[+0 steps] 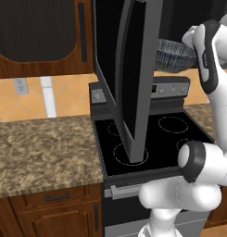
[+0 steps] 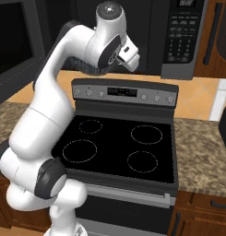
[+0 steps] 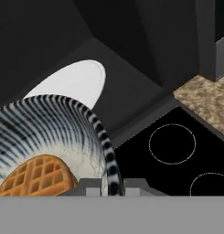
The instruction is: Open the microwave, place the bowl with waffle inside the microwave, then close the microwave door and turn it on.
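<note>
The microwave [image 2: 181, 37] hangs over the stove, and the microwave door [image 1: 133, 78] stands swung wide open toward me. My gripper [image 3: 112, 187] is shut on the rim of the striped blue-grey bowl [image 3: 49, 128], one fingertip on each side of the wall. The orange-brown waffle [image 3: 35, 176] lies inside it. I hold the bowl [image 1: 173, 55] up at the mouth of the microwave, just in front of the white turntable plate [image 3: 72, 82]. In the left base view my gripper [image 1: 190, 44] is at the bowl's right edge. The door [image 2: 13, 46] also crosses the left of the right base view.
Below is the black-topped stove [image 2: 119, 143] with several burner rings and a knob panel [image 2: 126, 92]. Speckled stone counters [image 1: 40, 148] flank it on both sides. Brown wooden cabinets [image 1: 36, 37] hang to the left of the microwave.
</note>
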Motion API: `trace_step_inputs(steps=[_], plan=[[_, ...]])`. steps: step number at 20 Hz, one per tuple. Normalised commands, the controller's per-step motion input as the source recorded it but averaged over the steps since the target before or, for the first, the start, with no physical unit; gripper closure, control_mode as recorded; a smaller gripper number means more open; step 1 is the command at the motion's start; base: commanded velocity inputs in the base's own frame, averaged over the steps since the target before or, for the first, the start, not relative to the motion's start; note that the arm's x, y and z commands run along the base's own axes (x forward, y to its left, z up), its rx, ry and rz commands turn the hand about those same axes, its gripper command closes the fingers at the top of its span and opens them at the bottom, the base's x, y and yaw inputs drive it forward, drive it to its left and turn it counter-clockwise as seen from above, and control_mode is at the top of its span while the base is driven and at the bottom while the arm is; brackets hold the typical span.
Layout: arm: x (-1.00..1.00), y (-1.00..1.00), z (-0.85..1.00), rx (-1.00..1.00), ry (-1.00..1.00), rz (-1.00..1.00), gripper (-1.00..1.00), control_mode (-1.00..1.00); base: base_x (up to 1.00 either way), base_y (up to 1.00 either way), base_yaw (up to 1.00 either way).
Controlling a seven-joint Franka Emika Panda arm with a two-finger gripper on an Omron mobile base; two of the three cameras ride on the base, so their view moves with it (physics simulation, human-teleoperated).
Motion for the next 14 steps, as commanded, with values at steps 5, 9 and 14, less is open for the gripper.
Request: trace_step_inputs(steps=[5,9,14], plan=[[0.29,0.00,0.00,0.00,-0.10,-0.27,1.00,-1.00,0.00,0.00,0.00],[0.39,0.00,0.00,0.00,-0.06,-0.29,1.00,-1.00,0.00,0.00,0.00],[0.58,0.00,0.00,0.00,-0.07,-0.17,1.00,-1.00,0.00,0.00,0.00]])
